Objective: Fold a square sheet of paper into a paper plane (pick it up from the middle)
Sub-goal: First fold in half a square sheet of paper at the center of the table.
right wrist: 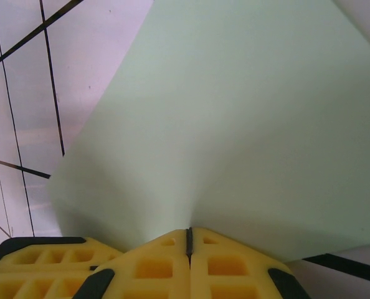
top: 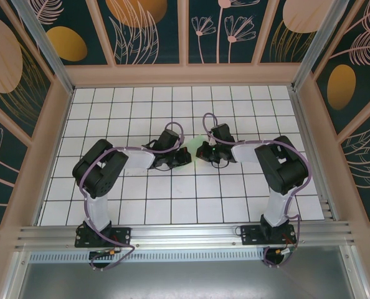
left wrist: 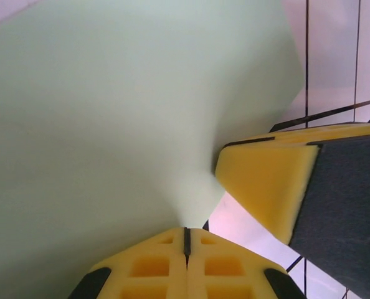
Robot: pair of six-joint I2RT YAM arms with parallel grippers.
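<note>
White grid-tiled table (top: 141, 205) sits inside floral walls. At its middle, the left gripper (left wrist: 186, 242) is pinched tight on the pale green sheet of paper (left wrist: 110, 124). The right gripper (right wrist: 188, 242) is clamped on the same sheet from the opposite side, the paper spanning between them.

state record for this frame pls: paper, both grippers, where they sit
paper: pale green sheet, pinched from two sides, fold state unclear
left: left gripper shut on the sheet
right: right gripper shut on the sheet
spacing: the two grippers face each other, close together
place: around the middle of the gridded table
lifted: cannot tell
</note>
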